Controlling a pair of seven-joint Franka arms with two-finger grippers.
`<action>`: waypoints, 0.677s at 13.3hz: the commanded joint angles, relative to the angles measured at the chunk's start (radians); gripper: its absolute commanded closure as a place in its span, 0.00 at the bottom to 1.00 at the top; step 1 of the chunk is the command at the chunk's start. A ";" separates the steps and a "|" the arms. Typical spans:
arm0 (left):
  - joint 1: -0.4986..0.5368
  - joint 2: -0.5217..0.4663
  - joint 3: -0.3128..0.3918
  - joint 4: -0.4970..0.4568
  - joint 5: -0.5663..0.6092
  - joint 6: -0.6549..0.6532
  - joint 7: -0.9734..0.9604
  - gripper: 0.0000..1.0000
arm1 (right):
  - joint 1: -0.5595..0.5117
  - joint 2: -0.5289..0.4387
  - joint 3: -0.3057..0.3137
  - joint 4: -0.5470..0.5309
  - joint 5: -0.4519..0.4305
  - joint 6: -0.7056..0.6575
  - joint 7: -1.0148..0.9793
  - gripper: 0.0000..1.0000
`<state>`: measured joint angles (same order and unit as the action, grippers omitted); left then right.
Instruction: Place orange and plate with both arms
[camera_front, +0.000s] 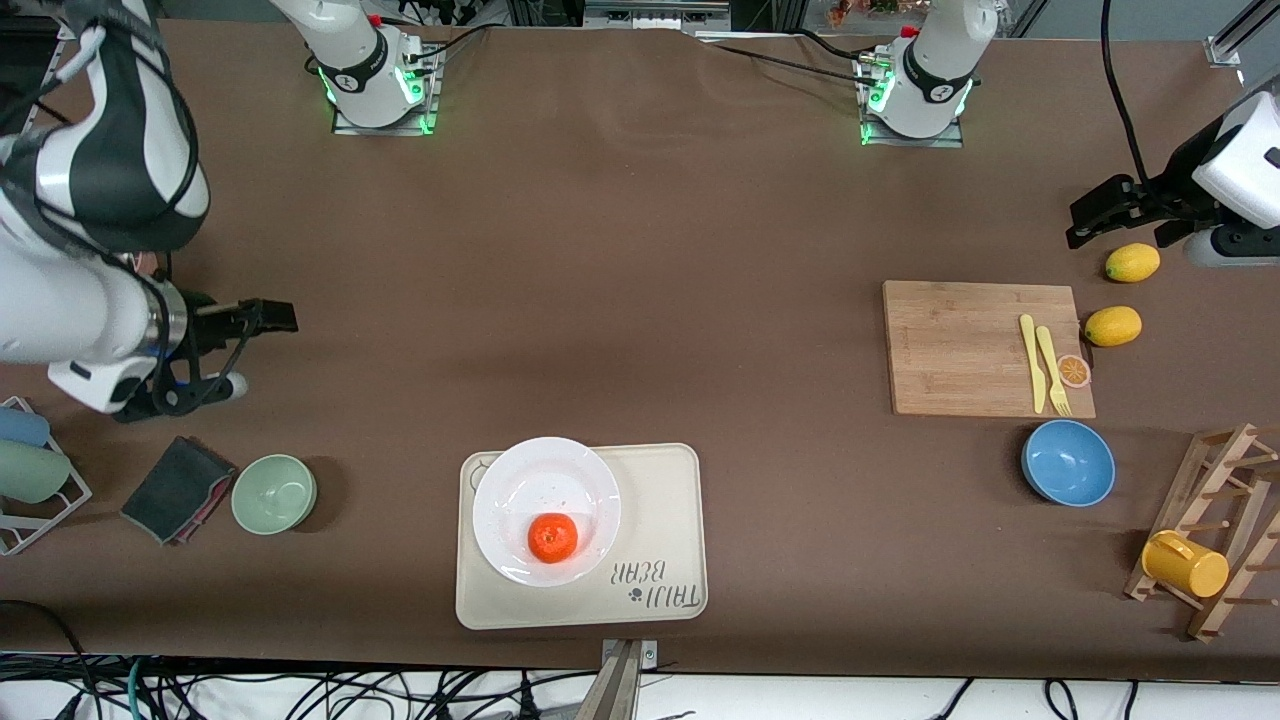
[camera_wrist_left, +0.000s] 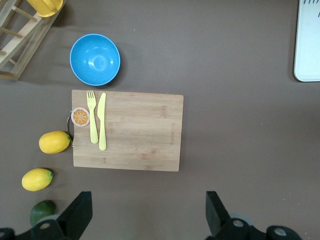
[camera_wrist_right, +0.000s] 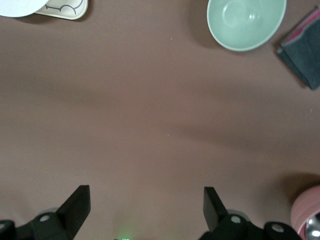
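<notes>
The orange (camera_front: 552, 537) lies on the white plate (camera_front: 530, 478), toward the plate's edge nearest the front camera. The plate rests on the cream bear tray (camera_front: 665, 500) near the table's front edge. My left gripper (camera_front: 1085, 225) is open and empty over bare table next to the lemons, at the left arm's end; the left wrist view (camera_wrist_left: 147, 200) shows only table between its fingers. My right gripper (camera_front: 280, 318) is open and empty over bare table at the right arm's end, as the right wrist view (camera_wrist_right: 145, 195) shows. The plate's edge (camera_wrist_right: 17, 6) shows in the right wrist view.
A wooden cutting board (camera_front: 960, 345) carries a yellow knife and fork (camera_front: 1045, 365) and an orange slice piece (camera_front: 1074, 371). Two lemons (camera_front: 1113, 326), a blue bowl (camera_front: 1068, 462) and a wooden rack with a yellow mug (camera_front: 1185, 563) are nearby. A green bowl (camera_front: 274, 493) and a dark cloth (camera_front: 178, 490) lie at the right arm's end.
</notes>
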<state>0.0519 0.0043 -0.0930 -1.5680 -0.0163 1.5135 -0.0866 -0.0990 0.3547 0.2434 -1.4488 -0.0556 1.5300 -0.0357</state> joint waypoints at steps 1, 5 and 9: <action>-0.001 0.006 -0.004 0.023 0.024 -0.019 0.002 0.00 | 0.030 -0.219 -0.009 -0.256 -0.006 0.122 0.243 0.00; -0.001 0.006 -0.004 0.023 0.024 -0.019 0.004 0.00 | 0.090 -0.326 -0.065 -0.277 -0.001 0.064 0.279 0.00; -0.001 0.006 -0.004 0.023 0.024 -0.019 0.004 0.00 | 0.105 -0.329 -0.156 -0.176 0.002 -0.036 0.204 0.00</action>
<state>0.0519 0.0043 -0.0933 -1.5677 -0.0162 1.5132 -0.0866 -0.0073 0.0221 0.1258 -1.6695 -0.0552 1.5371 0.1903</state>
